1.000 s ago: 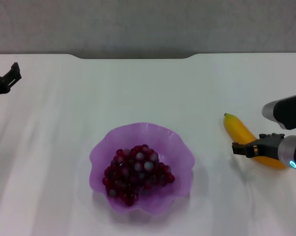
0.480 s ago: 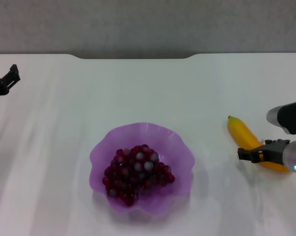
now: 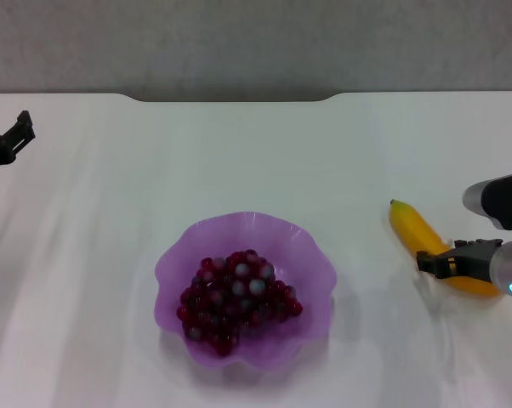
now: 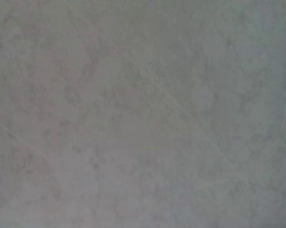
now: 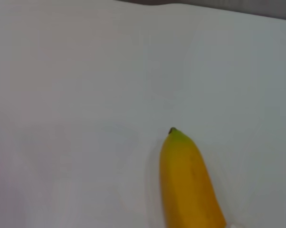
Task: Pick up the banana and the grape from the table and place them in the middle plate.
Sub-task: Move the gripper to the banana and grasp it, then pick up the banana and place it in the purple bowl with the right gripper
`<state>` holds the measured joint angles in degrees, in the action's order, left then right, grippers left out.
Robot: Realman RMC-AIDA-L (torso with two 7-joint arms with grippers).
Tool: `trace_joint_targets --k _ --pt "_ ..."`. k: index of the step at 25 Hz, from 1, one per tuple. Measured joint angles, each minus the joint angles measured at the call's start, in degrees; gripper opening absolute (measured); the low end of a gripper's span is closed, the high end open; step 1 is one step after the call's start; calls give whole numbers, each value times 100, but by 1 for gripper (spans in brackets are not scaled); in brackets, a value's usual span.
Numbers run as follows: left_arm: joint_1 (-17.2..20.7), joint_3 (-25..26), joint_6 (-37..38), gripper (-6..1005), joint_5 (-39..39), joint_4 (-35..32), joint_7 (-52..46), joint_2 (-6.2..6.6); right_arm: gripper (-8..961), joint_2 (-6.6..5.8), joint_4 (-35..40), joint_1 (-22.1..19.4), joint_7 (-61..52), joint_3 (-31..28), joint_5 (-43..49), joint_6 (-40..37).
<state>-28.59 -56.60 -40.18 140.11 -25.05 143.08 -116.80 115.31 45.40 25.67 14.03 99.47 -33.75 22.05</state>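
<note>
The banana (image 3: 419, 236) lies on the white table (image 3: 256, 161) at the right, its dark stem tip pointing to the far left. My right gripper (image 3: 436, 260) is closing across the banana's middle, low at the table. The right wrist view shows the banana's stem end (image 5: 188, 180) over bare tabletop. The grape bunch (image 3: 236, 297) lies inside the purple scalloped plate (image 3: 311, 255) at the centre front. My left gripper (image 3: 9, 140) is parked at the far left edge, away from everything.
The table's back edge, with a dark wall behind, runs across the top (image 3: 239, 96). The left wrist view shows only bare surface (image 4: 143, 114).
My right gripper has shifted a little to the right and the banana has shifted slightly with it. The plate, the grapes and the left arm have not moved.
</note>
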Motion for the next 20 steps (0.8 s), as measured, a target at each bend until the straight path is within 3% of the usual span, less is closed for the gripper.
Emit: trace_joint_targets --k 15,20 --pt "56 0 -16 892 14 0 0 -9 493 4 228 -130 38 -24 21 -201" --pt "58 0 -24 892 13 0 0 -9 466 -3 682 -294 87 36 38 -133"
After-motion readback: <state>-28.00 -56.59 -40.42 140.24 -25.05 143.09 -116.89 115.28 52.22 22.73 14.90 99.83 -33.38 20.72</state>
